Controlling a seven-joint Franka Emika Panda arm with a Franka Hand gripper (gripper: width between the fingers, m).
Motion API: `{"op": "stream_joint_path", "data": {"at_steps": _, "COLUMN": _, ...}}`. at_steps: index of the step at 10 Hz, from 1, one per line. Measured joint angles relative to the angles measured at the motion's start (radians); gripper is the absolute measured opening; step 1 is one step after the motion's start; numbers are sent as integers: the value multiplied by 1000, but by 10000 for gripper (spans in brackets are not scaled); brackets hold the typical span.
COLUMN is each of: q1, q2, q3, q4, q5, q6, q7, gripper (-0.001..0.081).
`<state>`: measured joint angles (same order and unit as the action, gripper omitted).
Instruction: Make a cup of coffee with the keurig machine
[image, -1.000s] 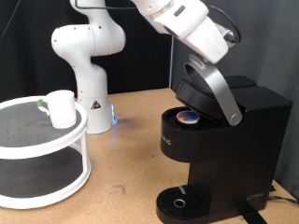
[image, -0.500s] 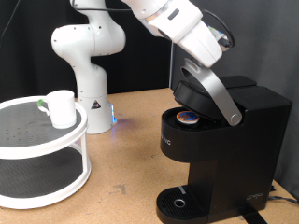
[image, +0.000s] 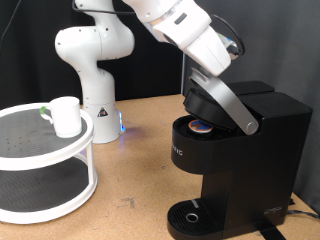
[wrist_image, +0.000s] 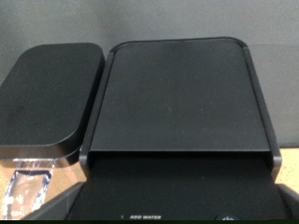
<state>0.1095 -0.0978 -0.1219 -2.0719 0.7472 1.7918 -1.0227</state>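
The black keurig machine (image: 250, 160) stands at the exterior view's right with its lid raised. The grey lid handle (image: 228, 102) slants down over the open chamber, where a pod with a blue top (image: 202, 127) sits. My gripper (image: 204, 71) is at the upper end of the lid handle, and its fingers are hidden behind the hand. The wrist view is filled by the black lid top (wrist_image: 177, 93), with the finger tips showing at the bottom corners. The white cup (image: 66, 116) stands far off on a round white stand (image: 50, 152) at the left. The round drip tray (image: 190, 218) holds nothing.
The white stand has two tiers, and a small green thing (image: 44, 110) is on the cup's handle. My arm's white base (image: 97, 95) stands at the back of the wooden table (image: 140, 150). A second black cover (wrist_image: 47, 93) sits beside the lid in the wrist view.
My hand has moved to the exterior view's left and slightly down. The lid handle has tilted lower over the chamber. The cup has not moved.
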Motion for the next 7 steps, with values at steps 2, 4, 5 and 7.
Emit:
{"op": "stream_joint_path", "data": {"at_steps": 2, "q1": -1, "q2": -5, "q3": -2, "q4": -10, "q5": -7, "q6": 0, "q7": -12, "gripper": 1}}
{"op": "stream_joint_path", "data": {"at_steps": 4, "q1": -1, "q2": -10, "q3": -5, "q4": -18, "q5": -8, "q6": 0, "q7": -21, "gripper": 1}}
{"op": "stream_joint_path", "data": {"at_steps": 5, "q1": -1, "q2": -13, "q3": -6, "q4": -23, "q5": -10, "q6": 0, "q7": -25, "gripper": 1}}
{"op": "stream_joint_path", "data": {"at_steps": 7, "q1": -2, "q2": -16, "q3": -8, "q4": -30, "q5": -32, "q6": 0, "q7": -29, "gripper": 1}}
